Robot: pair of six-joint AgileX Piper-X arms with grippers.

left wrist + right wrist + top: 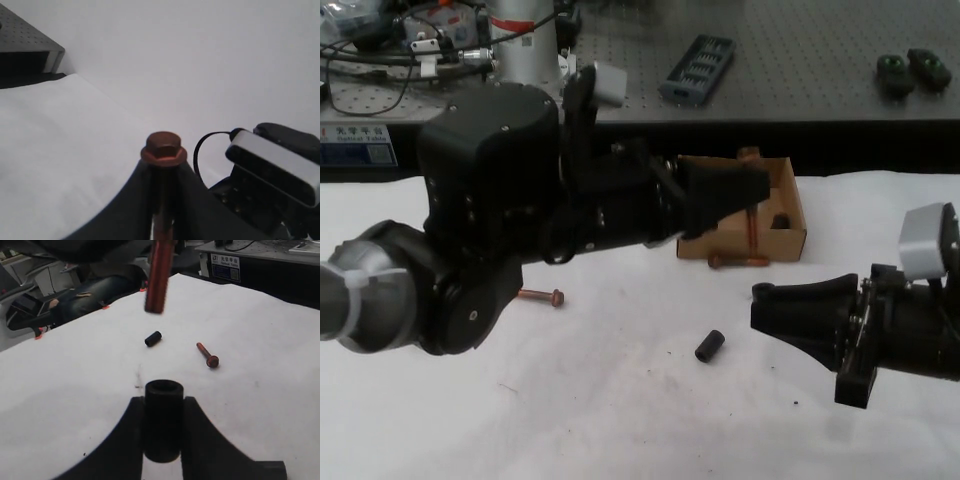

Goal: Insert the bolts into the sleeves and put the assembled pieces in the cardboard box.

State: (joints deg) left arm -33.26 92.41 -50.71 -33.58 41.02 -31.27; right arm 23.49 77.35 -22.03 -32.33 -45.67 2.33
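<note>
My left gripper (738, 196) hangs in front of the cardboard box (790, 232), shut on a copper bolt (752, 226) that points down; its hex head (163, 149) sticks out above the fingers (131, 195). That bolt's shank (158, 277) hangs above and ahead of my right gripper (163, 412), which is shut on a black sleeve (163, 426) with its bore facing up. The right gripper (767, 293) is low at the right. A loose sleeve (709, 345) (153, 338) and a loose bolt (542, 296) (207, 354) lie on the white cloth.
Another bolt (738, 261) lies just in front of the box, and something dark (781, 220) sits inside it. Behind the cloth runs a perforated bench with a grey rack (697, 67) and two dark parts (913, 70). The right arm's camera (272, 165) is near the left gripper.
</note>
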